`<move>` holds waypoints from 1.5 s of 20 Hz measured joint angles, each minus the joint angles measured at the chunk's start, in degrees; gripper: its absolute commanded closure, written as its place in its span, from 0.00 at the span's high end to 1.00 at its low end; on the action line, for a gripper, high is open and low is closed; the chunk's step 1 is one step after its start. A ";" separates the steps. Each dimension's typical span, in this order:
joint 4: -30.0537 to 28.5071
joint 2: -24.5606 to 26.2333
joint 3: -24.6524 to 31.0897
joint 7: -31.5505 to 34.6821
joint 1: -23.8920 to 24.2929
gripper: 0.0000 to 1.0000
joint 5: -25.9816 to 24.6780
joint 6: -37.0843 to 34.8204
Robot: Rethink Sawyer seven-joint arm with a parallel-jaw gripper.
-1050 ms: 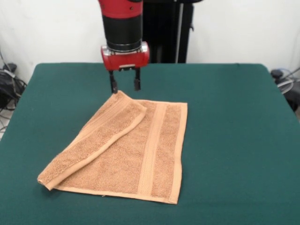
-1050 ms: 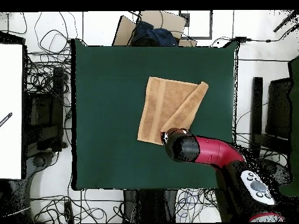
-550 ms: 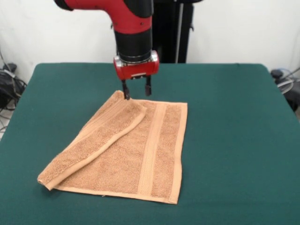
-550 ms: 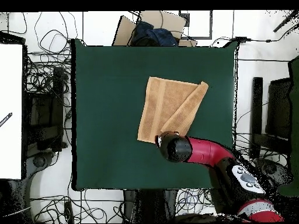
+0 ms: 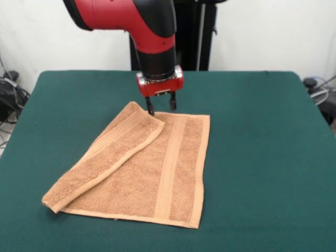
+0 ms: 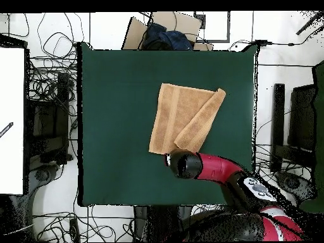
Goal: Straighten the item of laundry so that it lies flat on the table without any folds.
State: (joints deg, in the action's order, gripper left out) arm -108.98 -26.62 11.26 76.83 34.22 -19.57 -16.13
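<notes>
The item of laundry (image 5: 142, 168) is a peach-orange towel on the green table (image 5: 262, 157), with its left part folded diagonally over the rest. Seen from overhead, the towel (image 6: 180, 117) has the fold along its right side. My gripper (image 5: 160, 108) hangs open just above the towel's far edge, beside the folded flap's far corner, with nothing between its fingers. From above, the arm's wrist (image 6: 183, 164) hides the gripper.
Cables and equipment lie on the floor around the table (image 6: 114, 126). A cardboard box (image 6: 166, 30) with dark cloth sits beyond one table edge. A white board (image 6: 11, 120) stands at the overhead view's left.
The gripper has moved rightward in the front view, from the flap's far corner to the towel's far edge, staying open. The towel has not moved.
</notes>
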 measured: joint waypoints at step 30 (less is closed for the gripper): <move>-0.11 -6.89 0.00 0.00 0.01 1.00 -0.01 -0.02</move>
State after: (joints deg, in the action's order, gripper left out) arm -109.09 -33.50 11.25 76.83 34.23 -19.58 -16.16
